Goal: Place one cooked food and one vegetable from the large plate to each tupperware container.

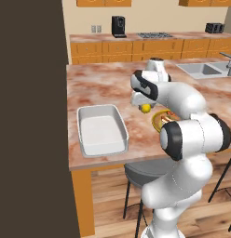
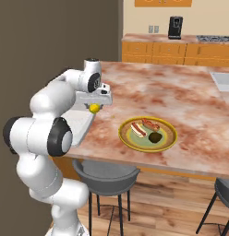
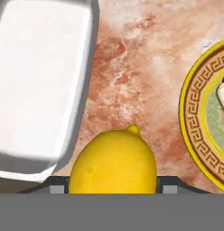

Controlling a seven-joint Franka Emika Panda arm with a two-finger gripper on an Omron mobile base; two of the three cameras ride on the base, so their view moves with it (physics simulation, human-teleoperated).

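Observation:
A yellow lemon [image 3: 113,160] sits between my fingers, and my gripper [image 1: 145,106] is shut on it above the marble counter. It hangs between the white tupperware container [image 1: 102,132] on its left, which is empty, and the large plate [image 2: 168,140] with the mustard rim on its right. On the plate lie two hot dogs [image 2: 138,130] and a dark round item [image 2: 155,137]. In the hand view the container [image 3: 37,76] fills the upper left and the plate rim [image 3: 193,113] the right. In the right base view my arm hides most of the container [image 2: 82,123].
A dark wall panel [image 1: 29,116] stands left of the counter. Grey stools [image 1: 145,171] sit under the counter's front edge. A sink [image 1: 206,69] with a tap is at the far right, and a coffee machine [image 1: 118,26] is on the back counter.

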